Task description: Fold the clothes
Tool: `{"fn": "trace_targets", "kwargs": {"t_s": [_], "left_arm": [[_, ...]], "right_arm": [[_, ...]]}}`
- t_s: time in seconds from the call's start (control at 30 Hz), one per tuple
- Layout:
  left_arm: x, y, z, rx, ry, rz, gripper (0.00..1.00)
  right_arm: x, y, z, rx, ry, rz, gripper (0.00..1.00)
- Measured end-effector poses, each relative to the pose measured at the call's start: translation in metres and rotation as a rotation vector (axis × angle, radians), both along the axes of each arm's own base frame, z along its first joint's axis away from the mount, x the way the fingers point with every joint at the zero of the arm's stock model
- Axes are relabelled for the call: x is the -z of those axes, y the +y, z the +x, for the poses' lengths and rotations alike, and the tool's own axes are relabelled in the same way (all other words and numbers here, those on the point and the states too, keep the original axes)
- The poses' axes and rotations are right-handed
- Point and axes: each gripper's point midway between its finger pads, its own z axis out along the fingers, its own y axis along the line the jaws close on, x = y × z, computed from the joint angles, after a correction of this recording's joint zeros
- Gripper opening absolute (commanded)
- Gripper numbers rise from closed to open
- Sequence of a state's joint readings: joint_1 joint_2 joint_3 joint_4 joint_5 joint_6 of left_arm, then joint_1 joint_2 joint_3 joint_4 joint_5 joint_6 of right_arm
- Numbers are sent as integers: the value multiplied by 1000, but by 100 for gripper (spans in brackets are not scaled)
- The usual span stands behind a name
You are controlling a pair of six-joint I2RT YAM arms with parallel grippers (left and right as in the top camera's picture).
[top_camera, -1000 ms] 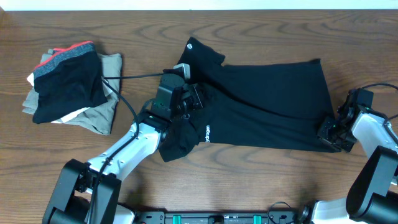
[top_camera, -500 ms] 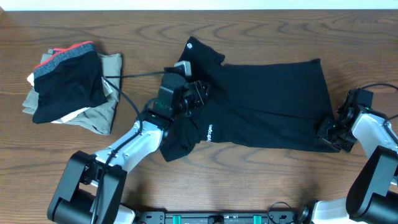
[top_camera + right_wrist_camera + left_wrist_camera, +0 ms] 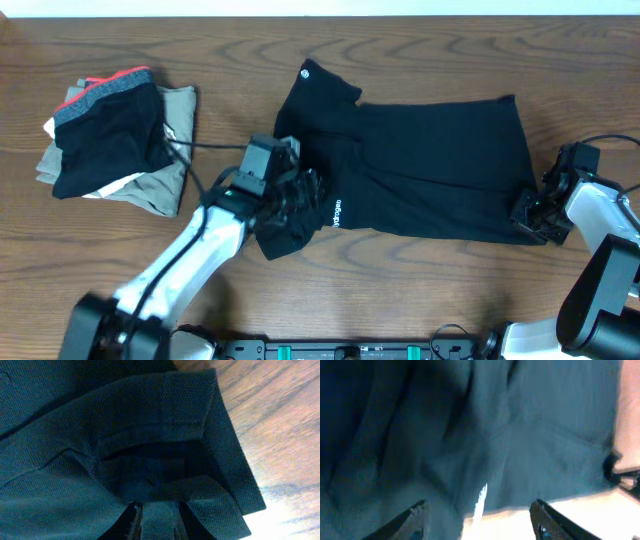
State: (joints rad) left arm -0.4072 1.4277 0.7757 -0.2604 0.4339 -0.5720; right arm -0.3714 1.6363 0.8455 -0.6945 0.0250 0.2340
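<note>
Clothes (image 3: 430, 180): black, spread flat across the middle and right of the table (image 3: 400, 290); the left end is narrower and rumpled, with a bunched lobe hanging toward the table's near edge.
Logo (image 3: 307, 70): small and white, on the far left corner of the clothes.
Lettering (image 3: 334, 214): tiny white letters running along the fabric, just beside the left pincer.
Left pincer (image 3: 300, 195): over the rumpled left end of the clothes; in the wrist view its fingers (image 3: 417, 512) stand wide apart, with dark fabric filling the frame beyond them and a strip of bright table between (nothing is pinched).
Right pincer (image 3: 527, 213): at the near right corner of the clothes, clamped on the fabric; the wrist view shows the hemmed corner folded over and gathered down into the grip, with bare wood to the right (the fingers themselves barely show).
Pile (image 3: 110, 140): folded garments at the far left of the table, a black one with a red-orange edge on top of grey and white ones, well apart from the clothes.
</note>
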Motion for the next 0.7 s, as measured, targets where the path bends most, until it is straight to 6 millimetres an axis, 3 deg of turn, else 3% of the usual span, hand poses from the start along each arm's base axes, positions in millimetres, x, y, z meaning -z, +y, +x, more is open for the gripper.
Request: {"fn": "trace_targets", "kwargs": {"t_s": [0.2, 0.7], "left_arm": [[17, 28, -46, 39, 157, 144, 49], [40, 30, -67, 179, 164, 278, 47]], "right_arm": [[0, 0, 0, 0, 0, 2, 19], [1, 2, -3, 0, 11, 8, 19]]}}
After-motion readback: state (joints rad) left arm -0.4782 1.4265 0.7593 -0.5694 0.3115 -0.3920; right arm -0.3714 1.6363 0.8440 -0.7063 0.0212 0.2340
